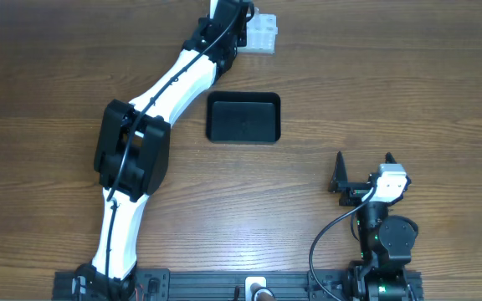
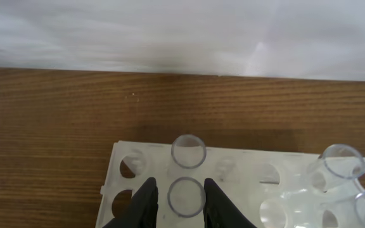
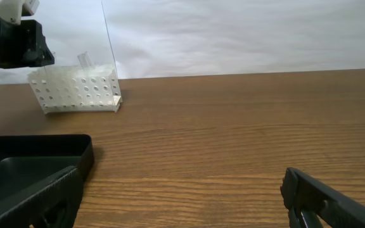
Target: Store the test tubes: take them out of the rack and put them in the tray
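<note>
The test tube (image 2: 187, 197) in question stands upright in the clear rack (image 1: 262, 33), at the far end of the surface (image 1: 392, 84). It sits in the rack's nearest row, with a second tube (image 2: 188, 151) in the hole just behind it and further tubes (image 2: 341, 161) off to one side. The left tool (image 2: 179, 185) is lowered over it with its fingers apart, one on each side of the tube's rim. They are close against the rim, though a sliver of gap on one side suggests the tube is not yet clamped.

The step in hand looks like the grasp for pulling a tube from the rack. The next move calls for closing on the glass, then a straight lift so the tube clears its hole without dragging the rack or knocking its neighbour. The black tray (image 1: 243, 117) lies empty nearer the arms' bases.

The right tool (image 1: 364, 165) rests well apart, low at the right, its fingers spread wide and holding nothing.

The left wrist view gives the tube mouths and the fit of the fingers. The top view, where the arm hides part of the rack, gives the way from rack to tray. The right wrist view shows the rack side-on beyond the tray's corner.
</note>
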Available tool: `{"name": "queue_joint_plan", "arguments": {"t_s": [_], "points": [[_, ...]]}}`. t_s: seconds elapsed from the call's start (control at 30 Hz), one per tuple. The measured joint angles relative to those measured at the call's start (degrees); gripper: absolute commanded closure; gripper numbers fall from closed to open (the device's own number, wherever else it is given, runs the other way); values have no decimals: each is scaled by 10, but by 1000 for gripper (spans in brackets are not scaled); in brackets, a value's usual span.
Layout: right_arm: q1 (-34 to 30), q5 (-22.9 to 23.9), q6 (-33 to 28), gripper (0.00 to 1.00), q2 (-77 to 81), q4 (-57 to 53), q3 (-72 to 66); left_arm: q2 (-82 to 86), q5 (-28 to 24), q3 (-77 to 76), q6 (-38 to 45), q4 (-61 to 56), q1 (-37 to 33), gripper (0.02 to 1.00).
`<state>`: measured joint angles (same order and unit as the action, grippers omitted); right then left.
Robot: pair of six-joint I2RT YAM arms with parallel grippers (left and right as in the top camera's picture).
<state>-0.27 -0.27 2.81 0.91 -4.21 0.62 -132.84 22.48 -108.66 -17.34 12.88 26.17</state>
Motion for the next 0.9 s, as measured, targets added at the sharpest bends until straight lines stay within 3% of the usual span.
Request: {"name": "queue_joint_plan", "arguments": {"t_s": [0.9], "points": [[0,0,0,9,0,0,0,-17,0,0,0,-20,0,785]]}}
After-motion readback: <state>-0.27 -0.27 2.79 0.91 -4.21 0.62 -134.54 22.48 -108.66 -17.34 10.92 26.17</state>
